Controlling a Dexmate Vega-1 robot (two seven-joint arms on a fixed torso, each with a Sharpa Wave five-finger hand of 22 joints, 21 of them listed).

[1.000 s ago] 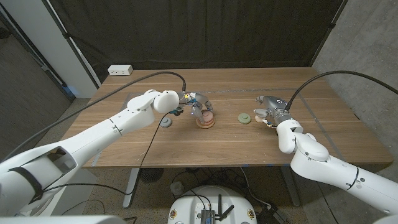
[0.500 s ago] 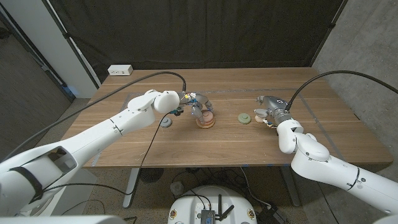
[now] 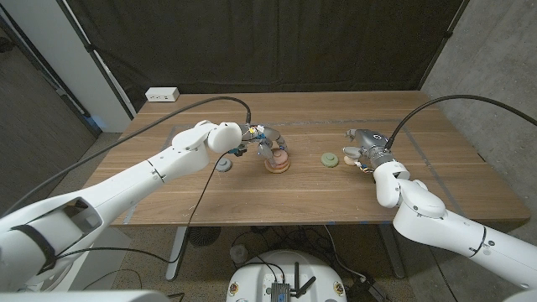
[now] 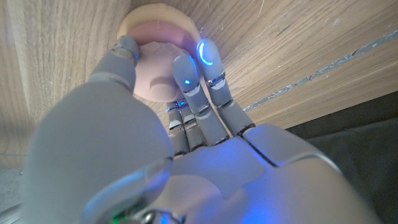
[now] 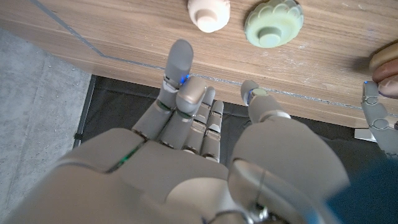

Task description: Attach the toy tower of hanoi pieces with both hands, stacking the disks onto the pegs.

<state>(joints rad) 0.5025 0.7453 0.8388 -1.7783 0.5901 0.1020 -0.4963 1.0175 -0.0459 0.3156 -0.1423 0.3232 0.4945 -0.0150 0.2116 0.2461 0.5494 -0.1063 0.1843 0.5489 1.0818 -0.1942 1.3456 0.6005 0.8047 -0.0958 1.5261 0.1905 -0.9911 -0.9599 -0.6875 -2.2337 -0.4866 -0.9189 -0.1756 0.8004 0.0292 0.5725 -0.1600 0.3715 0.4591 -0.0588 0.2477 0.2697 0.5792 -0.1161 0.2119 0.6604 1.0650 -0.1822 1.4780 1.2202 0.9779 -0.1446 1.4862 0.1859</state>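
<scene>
The disk (image 3: pixel 331 158) is pale green, the small piece (image 5: pixel 209 14) beside it cream. A pink disk (image 4: pixel 159 71) sits on a tan base (image 3: pixel 277 165). Table (image 3: pixel 252 197): brown wood grain.

The head view looks down from above over the whole wooden counter (image 3: pixel 319 201), both arms entering from the bottom corners. The left wrist view sits very close behind the left robot hand (image 4: pixel 186 93), facing the pink disk (image 4: pixel 163 68). The right wrist view looks past the right robot hand (image 5: pixel 199 118) to the green disk (image 5: pixel 273 22), shared with the head view.
</scene>
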